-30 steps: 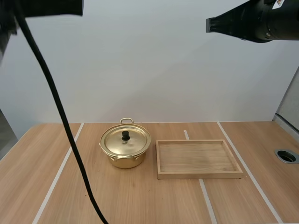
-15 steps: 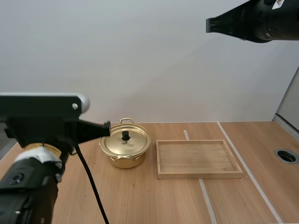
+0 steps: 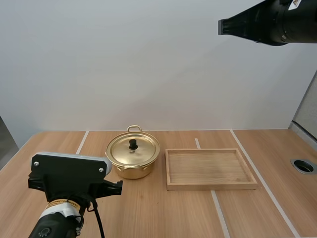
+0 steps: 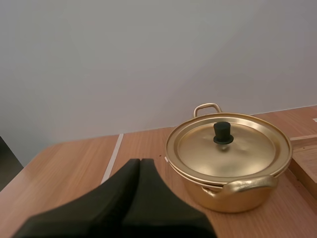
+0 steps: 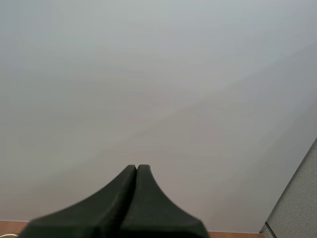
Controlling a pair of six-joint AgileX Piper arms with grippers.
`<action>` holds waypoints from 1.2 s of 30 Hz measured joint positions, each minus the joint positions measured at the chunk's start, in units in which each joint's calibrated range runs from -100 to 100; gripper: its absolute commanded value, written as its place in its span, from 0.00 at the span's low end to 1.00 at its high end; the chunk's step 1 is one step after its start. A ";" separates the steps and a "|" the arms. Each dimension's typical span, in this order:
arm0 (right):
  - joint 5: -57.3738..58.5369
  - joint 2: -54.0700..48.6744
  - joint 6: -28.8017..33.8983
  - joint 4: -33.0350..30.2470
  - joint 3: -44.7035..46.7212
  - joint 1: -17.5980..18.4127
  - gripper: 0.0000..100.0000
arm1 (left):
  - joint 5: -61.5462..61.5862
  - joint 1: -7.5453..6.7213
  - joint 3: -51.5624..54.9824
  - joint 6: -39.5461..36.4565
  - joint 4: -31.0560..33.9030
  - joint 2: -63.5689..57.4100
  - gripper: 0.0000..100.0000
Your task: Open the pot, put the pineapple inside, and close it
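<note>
High view: pot (image 3: 131, 171), lid (image 3: 142, 149) apparently seated, beside wooden tray (image 3: 212, 186); left gripper (image 4: 140, 161), right gripper (image 5: 136, 167) both pressed together.

Glossy brass-coloured metal pot (image 3: 132, 157), wooden tray (image 3: 210, 169)

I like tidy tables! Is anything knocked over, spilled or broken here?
Nothing looks wrong. The pot stands upright with its lid sitting flat on top, and the tray lies straight beside it, not touching.
</note>
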 measured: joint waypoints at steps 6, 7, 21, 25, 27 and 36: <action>0.00 0.00 0.00 0.00 0.00 0.00 0.00 | 5.74 0.00 0.13 -3.20 -0.35 -0.72 0.00; 0.00 0.00 0.00 0.00 0.00 0.00 0.00 | 5.77 0.00 0.13 -3.33 -0.35 -0.72 0.00; 0.00 0.00 0.00 0.00 0.00 0.00 0.00 | 5.77 0.00 0.13 -3.63 -0.46 -0.72 0.00; 0.00 0.00 0.00 0.00 0.00 0.00 0.00 | 5.77 0.00 0.13 -3.63 -0.46 -0.72 0.00; 0.00 0.00 0.00 0.00 0.00 0.00 0.00 | 5.77 0.00 0.13 -3.63 -0.46 -0.72 0.00; 0.00 0.00 0.00 0.00 0.00 0.00 0.00 | 5.77 0.00 0.13 -3.63 -0.46 -0.72 0.00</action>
